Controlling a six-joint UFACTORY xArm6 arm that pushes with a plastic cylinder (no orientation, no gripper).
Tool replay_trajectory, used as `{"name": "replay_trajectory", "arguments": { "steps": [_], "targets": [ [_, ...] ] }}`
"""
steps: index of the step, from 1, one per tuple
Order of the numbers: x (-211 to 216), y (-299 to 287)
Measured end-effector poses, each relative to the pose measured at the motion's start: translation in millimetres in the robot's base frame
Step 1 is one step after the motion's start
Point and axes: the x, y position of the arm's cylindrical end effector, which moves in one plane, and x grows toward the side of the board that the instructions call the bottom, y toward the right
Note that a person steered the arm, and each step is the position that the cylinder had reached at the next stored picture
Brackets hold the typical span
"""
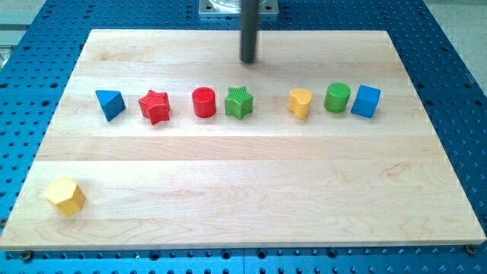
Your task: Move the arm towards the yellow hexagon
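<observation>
The yellow hexagon block (65, 195) lies near the wooden board's (243, 164) bottom-left corner, well apart from my tip (249, 60), a bare dark rod end holding nothing, which stands near the board's top edge, just above the green star block (239, 102).

Single high, front-facing view over whole board (426, 152)

My rod (249, 30) is cut off by the frame's top edge, so I can't see the arm above it. The metal base plate (238, 7) at top centre is partly cropped and partly hidden behind the rod. The worktop (228, 167) hides the blue perforated surface (456, 91) beneath it.
</observation>
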Motion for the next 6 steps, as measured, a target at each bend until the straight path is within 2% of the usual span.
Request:
{"name": "replay_trajectory", "arguments": {
  "steps": [1, 2, 3, 4, 5, 6],
  "targets": [
    [-1, -63],
    [41, -103],
    [89, -175],
    [103, -202],
    [125, -262],
    [207, -277]
  ]
}}
